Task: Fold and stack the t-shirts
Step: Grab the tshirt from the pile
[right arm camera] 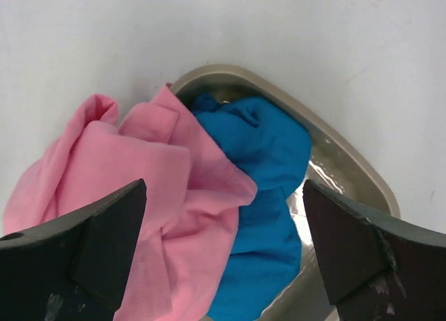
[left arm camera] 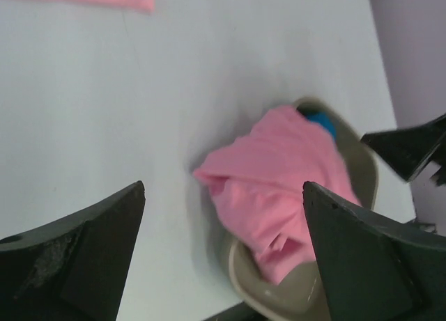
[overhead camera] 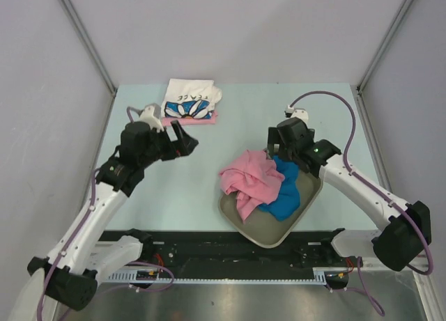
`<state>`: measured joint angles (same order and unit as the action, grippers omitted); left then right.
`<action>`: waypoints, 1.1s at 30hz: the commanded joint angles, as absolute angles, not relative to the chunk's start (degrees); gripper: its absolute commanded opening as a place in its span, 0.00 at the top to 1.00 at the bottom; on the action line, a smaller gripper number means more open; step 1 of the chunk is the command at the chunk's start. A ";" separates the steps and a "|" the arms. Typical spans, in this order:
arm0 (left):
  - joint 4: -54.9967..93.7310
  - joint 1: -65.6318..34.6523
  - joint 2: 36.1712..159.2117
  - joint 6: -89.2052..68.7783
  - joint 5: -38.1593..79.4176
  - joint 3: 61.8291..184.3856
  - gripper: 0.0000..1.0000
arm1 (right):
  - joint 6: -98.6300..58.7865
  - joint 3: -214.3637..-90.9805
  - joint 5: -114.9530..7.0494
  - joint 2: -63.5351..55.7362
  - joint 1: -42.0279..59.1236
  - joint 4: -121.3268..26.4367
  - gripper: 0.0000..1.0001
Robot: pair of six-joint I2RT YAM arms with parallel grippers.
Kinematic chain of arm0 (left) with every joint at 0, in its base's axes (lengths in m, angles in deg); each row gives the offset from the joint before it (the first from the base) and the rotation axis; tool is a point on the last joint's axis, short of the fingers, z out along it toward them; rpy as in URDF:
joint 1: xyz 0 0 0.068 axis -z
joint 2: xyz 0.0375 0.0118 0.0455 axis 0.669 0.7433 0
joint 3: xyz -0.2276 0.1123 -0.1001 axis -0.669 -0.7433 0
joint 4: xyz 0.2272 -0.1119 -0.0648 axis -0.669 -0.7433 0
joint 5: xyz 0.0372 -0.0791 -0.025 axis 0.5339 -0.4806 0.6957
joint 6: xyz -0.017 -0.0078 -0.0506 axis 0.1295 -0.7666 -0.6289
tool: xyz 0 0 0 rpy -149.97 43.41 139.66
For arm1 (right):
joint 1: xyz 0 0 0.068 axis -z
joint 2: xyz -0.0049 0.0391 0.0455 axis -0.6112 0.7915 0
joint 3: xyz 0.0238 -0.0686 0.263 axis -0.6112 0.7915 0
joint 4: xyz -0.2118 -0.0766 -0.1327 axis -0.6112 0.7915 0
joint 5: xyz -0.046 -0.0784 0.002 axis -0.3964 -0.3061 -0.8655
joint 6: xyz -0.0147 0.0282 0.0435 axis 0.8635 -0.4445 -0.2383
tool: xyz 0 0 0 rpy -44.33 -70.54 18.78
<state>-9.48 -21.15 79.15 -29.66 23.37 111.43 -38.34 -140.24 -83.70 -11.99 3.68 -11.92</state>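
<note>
A crumpled pink t-shirt (overhead camera: 249,178) and a bright blue t-shirt (overhead camera: 286,189) lie bunched in the grey-olive tray (overhead camera: 268,232). A folded white flower-print t-shirt (overhead camera: 189,99) lies on a folded pink one (overhead camera: 194,118) at the far left of the table. My left gripper (overhead camera: 182,141) is open and empty, hovering between the stack and the tray. Its wrist view shows the pink shirt (left arm camera: 279,182) below the left gripper (left arm camera: 223,189). My right gripper (overhead camera: 279,150) is open and empty above the tray's far end. Its wrist view shows the pink (right arm camera: 132,168) and blue (right arm camera: 265,161) shirts under the right gripper (right arm camera: 224,185).
The tray's rim shows in the right wrist view (right arm camera: 348,175) and in the left wrist view (left arm camera: 279,296). The light blue-green table (overhead camera: 174,189) is walled by grey panels on three sides. The right arm's finger (left arm camera: 411,150) shows at the left wrist view's right edge.
</note>
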 commanded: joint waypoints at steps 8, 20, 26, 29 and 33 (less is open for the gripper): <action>-19.81 -20.54 59.21 -29.40 19.40 96.03 0.00 | -35.70 -140.67 -73.63 -10.54 -8.72 -14.47 0.00; -25.98 -20.54 52.96 -29.22 19.93 95.76 0.00 | -34.73 -140.67 -77.58 3.25 -14.97 -16.83 0.00; -26.94 -20.54 51.82 -28.60 20.54 95.15 0.00 | -34.64 -140.67 -77.06 9.68 -14.80 -21.22 0.87; -26.60 -20.54 50.76 -28.17 20.63 95.24 0.00 | -35.08 -141.02 -77.85 8.20 -15.15 -22.20 1.00; -27.21 -20.54 51.02 -27.64 20.28 95.41 0.00 | -33.77 -146.54 -81.45 3.10 -16.38 -18.08 1.00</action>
<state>-27.03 -20.73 51.10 -29.14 20.97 94.97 -34.41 -140.52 -77.95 8.16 -15.34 -17.95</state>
